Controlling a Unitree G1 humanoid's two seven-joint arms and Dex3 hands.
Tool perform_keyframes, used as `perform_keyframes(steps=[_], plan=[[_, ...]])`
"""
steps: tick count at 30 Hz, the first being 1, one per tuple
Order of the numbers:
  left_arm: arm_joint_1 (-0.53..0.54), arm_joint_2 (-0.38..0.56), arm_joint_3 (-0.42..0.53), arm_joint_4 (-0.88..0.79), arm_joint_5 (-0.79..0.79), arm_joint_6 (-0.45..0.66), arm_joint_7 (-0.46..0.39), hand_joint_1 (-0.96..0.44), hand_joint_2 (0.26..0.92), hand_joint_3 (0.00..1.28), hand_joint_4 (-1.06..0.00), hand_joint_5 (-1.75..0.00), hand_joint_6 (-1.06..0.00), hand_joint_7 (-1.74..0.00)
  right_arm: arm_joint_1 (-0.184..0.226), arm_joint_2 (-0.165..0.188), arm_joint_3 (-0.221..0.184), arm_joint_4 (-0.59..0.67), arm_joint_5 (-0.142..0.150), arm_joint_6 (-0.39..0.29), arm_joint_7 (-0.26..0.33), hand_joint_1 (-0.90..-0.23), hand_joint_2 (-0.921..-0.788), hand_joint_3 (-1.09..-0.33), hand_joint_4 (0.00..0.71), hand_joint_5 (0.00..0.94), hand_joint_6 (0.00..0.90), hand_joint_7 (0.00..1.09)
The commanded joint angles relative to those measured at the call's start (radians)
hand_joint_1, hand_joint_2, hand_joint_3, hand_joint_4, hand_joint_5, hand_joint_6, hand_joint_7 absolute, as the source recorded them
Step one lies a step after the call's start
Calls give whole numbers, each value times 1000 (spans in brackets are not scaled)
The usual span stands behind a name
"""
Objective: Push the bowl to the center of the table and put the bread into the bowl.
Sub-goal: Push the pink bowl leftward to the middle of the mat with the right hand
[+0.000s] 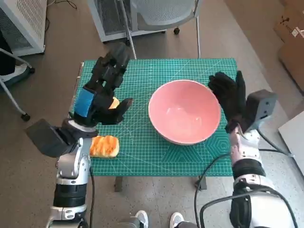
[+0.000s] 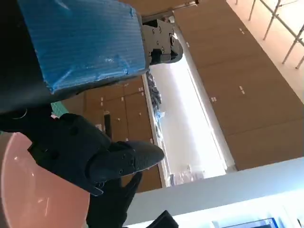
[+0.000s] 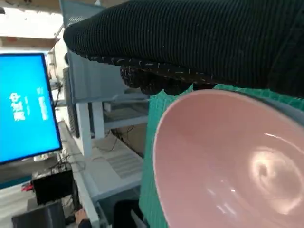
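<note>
Plainly, pink bowl holds nothing; bread lies on mat.

lab/office | blue monitor | wheeled chair | cutting mat

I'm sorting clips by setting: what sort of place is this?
Probably a lab or office: a lit blue monitor on a desk, a wheeled chair, and a green cutting mat as the work surface.
</note>
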Motion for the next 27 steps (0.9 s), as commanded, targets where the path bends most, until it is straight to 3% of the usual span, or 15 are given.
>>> perform_keyframes(steps=[1, 14, 27], plan=[[24, 8, 6, -35, -2, 3, 9, -413, 627, 674, 1, 1, 1, -388, -9, 34, 2, 8, -2, 13, 2, -549, -921, -828, 267, 0, 377, 4], [75, 19, 16, -89, 7, 12, 42, -437, 676, 570, -13, -6, 1, -406, -37, 87, 12, 12, -8, 26, 2, -562, -921, -841, 257, 0, 366, 1], [117, 23, 23, -131, 10, 20, 74, -457, 721, 478, -31, -11, 1, -420, -54, 109, 22, 17, -12, 57, 15, -577, -921, -827, 258, 4, 374, 5]])
